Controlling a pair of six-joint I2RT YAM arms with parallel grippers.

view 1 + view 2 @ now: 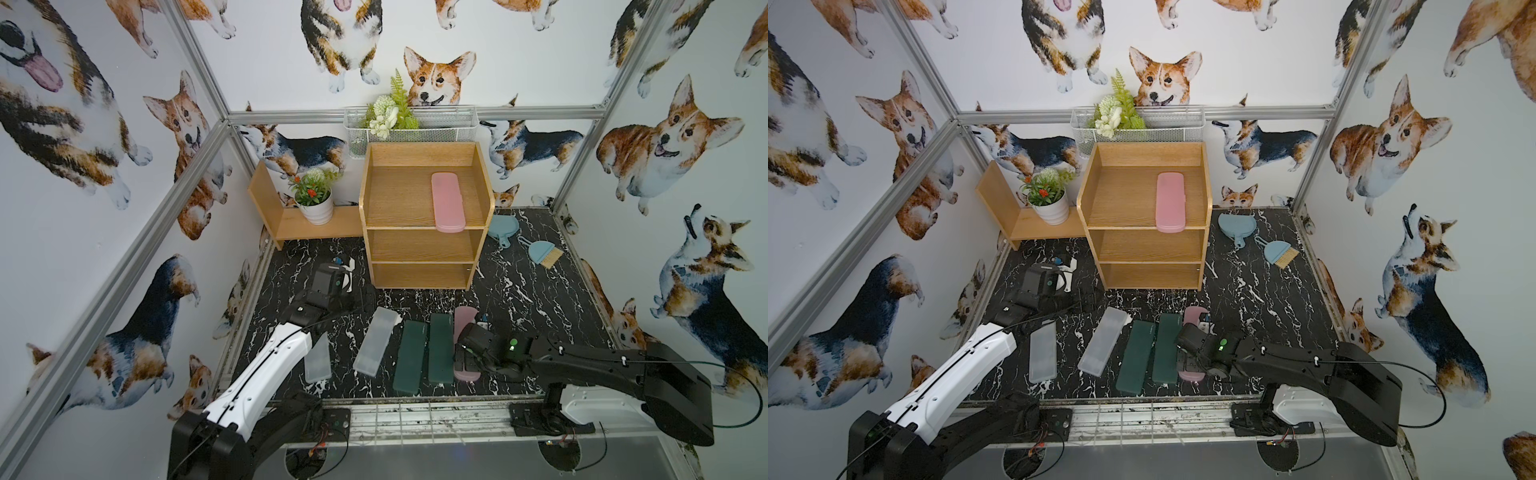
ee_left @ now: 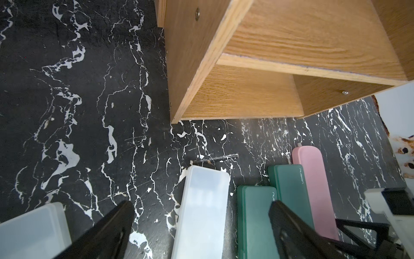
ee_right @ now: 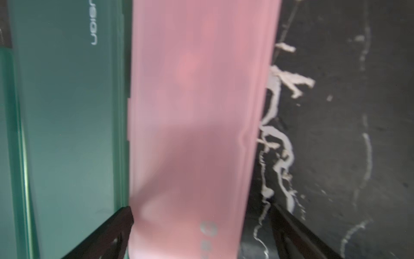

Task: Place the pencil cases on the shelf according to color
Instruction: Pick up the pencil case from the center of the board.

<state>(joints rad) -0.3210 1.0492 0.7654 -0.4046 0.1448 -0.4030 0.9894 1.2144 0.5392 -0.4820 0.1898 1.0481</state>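
Two jaw pairs spread: right gripper [image 3: 200,210] astride pink case [image 3: 197,89], left gripper [image 2: 201,204] empty; second pink case [image 1: 447,202] atop shelf [image 1: 399,195].

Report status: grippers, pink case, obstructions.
Left gripper open, empty. Right gripper open, astride pink case on table. Green case close beside it. Second pink case on shelf top.

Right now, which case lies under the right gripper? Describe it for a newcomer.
Five cases lie in a row on the black table before the wooden shelf. It is the pink case at the end, under the right gripper, beside a green case: the row's only pink one.
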